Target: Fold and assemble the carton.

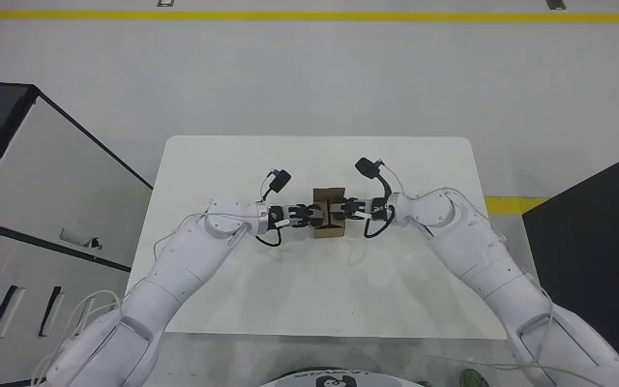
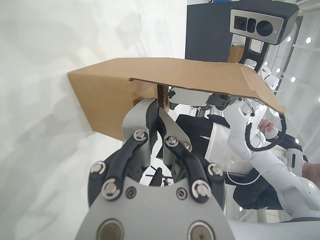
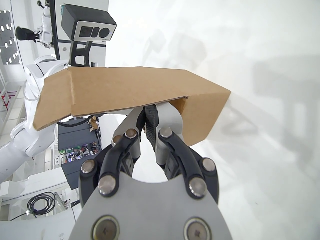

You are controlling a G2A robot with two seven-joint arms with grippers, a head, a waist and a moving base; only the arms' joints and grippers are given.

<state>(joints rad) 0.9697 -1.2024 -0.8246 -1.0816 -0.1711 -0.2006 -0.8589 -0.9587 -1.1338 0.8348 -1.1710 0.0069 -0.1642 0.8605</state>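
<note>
The partly folded brown cardboard carton [image 1: 329, 197] stands at the middle of the white table [image 1: 290, 290]. The left end effector [image 1: 310, 215] is clamped on its left wall, and the right end effector [image 1: 348, 208] on its right wall.

floor [image 1: 309, 77]: grey, yellow line [image 1: 290, 15] | table [image 1: 242, 300]: white | cabinet [image 1: 48, 174]: pale | panel [image 1: 580, 252]: dark

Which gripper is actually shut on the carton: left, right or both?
Both. The left gripper pinches an edge of the carton under its top panel. The right gripper clamps the opposite side, so the carton sits between them.
</note>
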